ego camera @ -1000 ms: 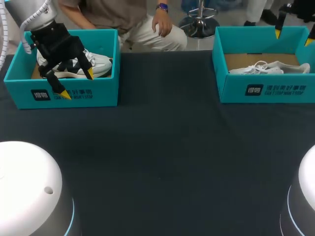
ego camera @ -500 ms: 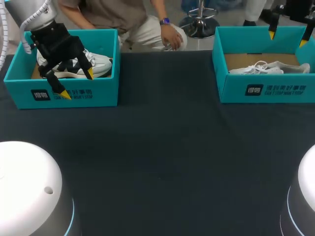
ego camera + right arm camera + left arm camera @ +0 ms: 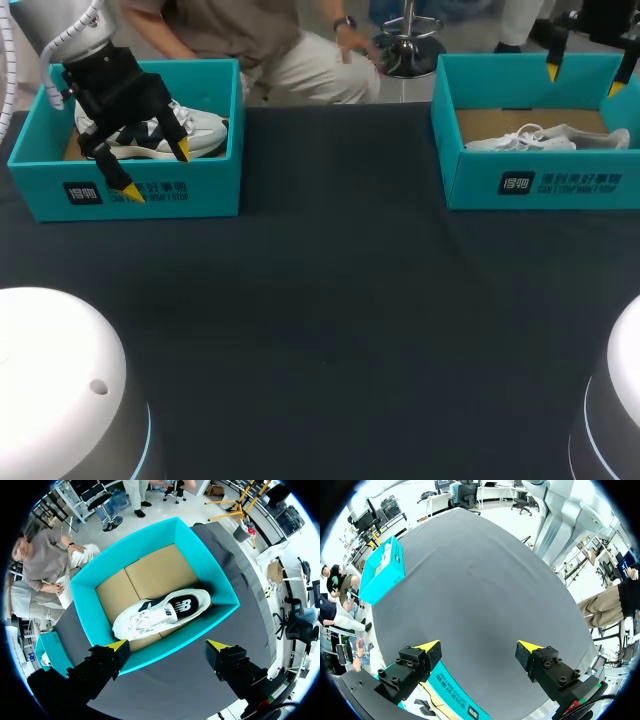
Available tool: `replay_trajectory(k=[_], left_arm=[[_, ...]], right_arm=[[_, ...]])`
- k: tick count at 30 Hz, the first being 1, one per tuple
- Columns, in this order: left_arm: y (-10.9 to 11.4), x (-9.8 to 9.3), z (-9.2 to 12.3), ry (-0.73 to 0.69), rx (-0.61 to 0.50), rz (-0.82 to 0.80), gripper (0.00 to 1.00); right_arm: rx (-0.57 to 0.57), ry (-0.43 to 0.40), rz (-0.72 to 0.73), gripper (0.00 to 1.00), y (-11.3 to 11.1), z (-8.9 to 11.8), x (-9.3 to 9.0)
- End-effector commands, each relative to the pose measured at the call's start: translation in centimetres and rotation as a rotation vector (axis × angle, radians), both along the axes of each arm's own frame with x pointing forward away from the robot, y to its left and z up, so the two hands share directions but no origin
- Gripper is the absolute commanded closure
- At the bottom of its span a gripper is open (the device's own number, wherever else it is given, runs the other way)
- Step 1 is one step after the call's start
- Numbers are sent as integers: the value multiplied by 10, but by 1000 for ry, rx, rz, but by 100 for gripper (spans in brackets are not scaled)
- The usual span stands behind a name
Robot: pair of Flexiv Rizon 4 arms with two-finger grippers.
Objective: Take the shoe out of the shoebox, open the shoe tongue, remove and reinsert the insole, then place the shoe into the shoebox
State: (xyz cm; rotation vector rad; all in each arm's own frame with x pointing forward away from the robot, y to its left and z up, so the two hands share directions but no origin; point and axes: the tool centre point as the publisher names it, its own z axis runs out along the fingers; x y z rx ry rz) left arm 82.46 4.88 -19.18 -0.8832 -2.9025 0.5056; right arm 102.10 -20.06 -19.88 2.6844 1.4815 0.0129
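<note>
At step one: lifting out white lace-up sneaker (image 3: 160, 612), lying upright on its sole inside teal cardboard shoebox (image 3: 95, 600). Hovering above with right end effector (image 3: 167, 645) spread, empty. Next: descend, pinch heel collar, lift clear.

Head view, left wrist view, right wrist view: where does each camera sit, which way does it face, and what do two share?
Head view: above and behind, looking down on the table; left pincer over the left shoebox, right pincer over the right shoebox.
Left wrist view: left wrist, facing across the table toward the right shoebox; open left pincer shows.
Right wrist view: right wrist, looking down at the white shoe; open right pincer shows.
All share the right shoebox.
</note>
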Motion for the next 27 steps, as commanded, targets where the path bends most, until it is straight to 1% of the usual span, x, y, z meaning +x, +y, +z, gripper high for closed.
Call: replay_trajectory(k=[1,5,9,14,18,23,27], left_arm=[[0,1,0,1,3,-1,0],[23,24,8,-34,10,44,0],[42,34,16,-65,18,50,0],[54,37,17,-75,20,48,0],[61,44,15,-86,33,58,0],[70,59,10,-101,58,69,0],[86,78,7,-121,81,87,0]], right_arm=[[0,-3,0,0,0,0,-2],[0,-3,0,0,0,0,-2],[0,-3,0,0,0,0,-2],[0,-3,0,0,0,0,-2],[0,-3,0,0,0,0,-2],[0,-3,0,0,0,0,-2],[0,-3,0,0,0,0,-2]])
